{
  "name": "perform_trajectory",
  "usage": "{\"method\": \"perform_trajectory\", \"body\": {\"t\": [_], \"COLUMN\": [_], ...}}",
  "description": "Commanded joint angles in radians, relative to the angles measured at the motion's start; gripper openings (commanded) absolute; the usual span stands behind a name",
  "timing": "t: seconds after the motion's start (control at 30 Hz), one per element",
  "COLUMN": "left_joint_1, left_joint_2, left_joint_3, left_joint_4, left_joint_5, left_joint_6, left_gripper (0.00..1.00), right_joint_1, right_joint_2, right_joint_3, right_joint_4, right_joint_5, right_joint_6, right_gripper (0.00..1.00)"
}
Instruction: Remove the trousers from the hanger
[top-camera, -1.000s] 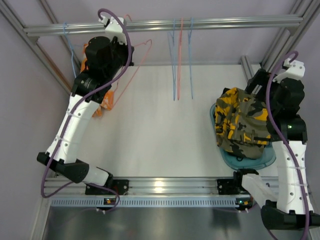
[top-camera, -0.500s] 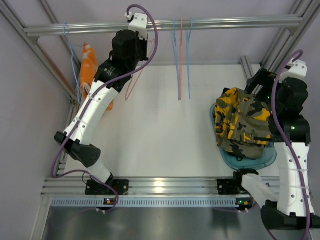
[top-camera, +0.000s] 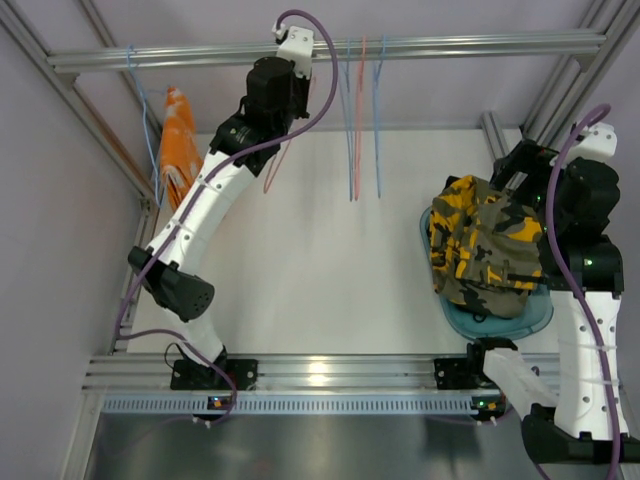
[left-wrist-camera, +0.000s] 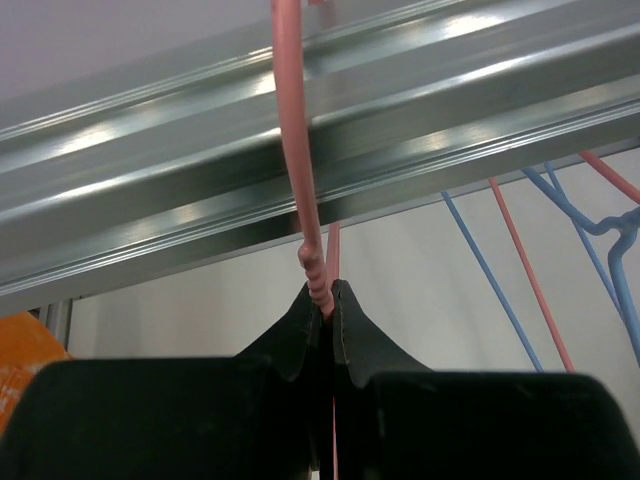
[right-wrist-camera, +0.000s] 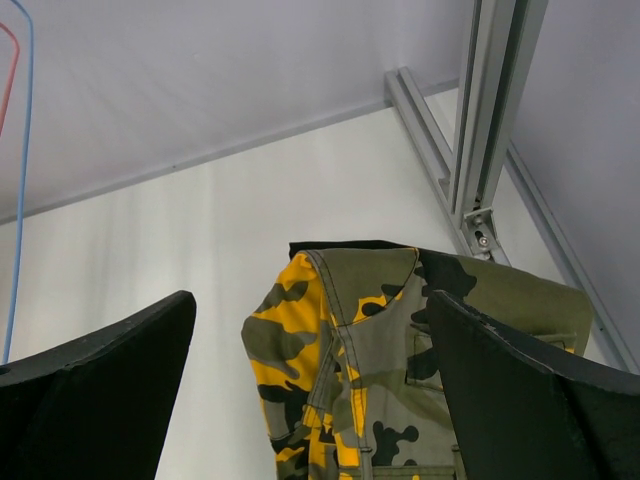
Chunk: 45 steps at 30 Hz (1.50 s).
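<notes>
The olive camouflage trousers (top-camera: 480, 250) lie heaped on a blue tray (top-camera: 490, 322) at the right; they also show in the right wrist view (right-wrist-camera: 380, 380), with a black cloth edge (right-wrist-camera: 345, 246) under them. My right gripper (right-wrist-camera: 310, 330) is open above them and holds nothing. My left gripper (left-wrist-camera: 325, 300) is shut on the neck of a bare pink hanger (left-wrist-camera: 292, 140) just below the metal rail (left-wrist-camera: 330, 110). In the top view the left gripper (top-camera: 290, 75) is high at the rail (top-camera: 450, 45), and the pink hanger (top-camera: 280, 165) hangs under it.
Several bare blue and pink hangers (top-camera: 360, 120) hang from the rail's middle. An orange garment (top-camera: 178, 140) hangs on a blue hanger at the left. Aluminium frame posts (top-camera: 510, 130) stand at the back right corner and along the left wall.
My left arm has shifted a little right along the rail with the pink hanger, leaving the orange garment hanging at the left. The right arm has barely moved.
</notes>
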Motion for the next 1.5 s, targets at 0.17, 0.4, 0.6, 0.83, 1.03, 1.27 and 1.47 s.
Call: {"method": "perform_trajectory", "body": {"t": [0.17, 0.4, 0.6, 0.83, 1.03, 1.27, 1.47], "left_joint_1": [-0.018, -0.02, -0.046, -0.055, -0.055, -0.055, -0.046], "left_joint_2": [0.033, 0.058, 0.087, 0.081, -0.032, -0.244, -0.477], "left_joint_3": [0.051, 0.042, 0.049, 0.037, -0.049, -0.236, -0.425], "left_joint_4": [0.069, 0.071, 0.071, 0.068, 0.067, 0.066, 0.06], "left_joint_5": [0.024, 0.064, 0.062, 0.053, 0.039, 0.073, 0.205], "left_joint_6": [0.002, -0.002, 0.012, 0.006, 0.013, 0.026, -0.028], "left_gripper": [0.0, 0.05, 0.05, 0.37, 0.6, 0.84, 0.99], "right_joint_1": [0.002, 0.002, 0.002, 0.002, 0.002, 0.002, 0.002], "right_joint_2": [-0.025, -0.034, -0.048, -0.06, -0.062, -0.06, -0.057], "right_joint_3": [-0.01, -0.021, -0.033, -0.038, -0.047, -0.055, -0.079], "right_joint_4": [0.003, 0.0, -0.006, -0.015, -0.01, 0.003, 0.022], "right_joint_5": [-0.012, -0.015, -0.014, -0.012, -0.018, -0.032, -0.04], "right_joint_6": [-0.002, 0.006, 0.01, 0.009, 0.009, 0.006, -0.058], "right_gripper": [0.99, 0.99, 0.99, 0.99, 0.99, 1.0, 0.99]}}
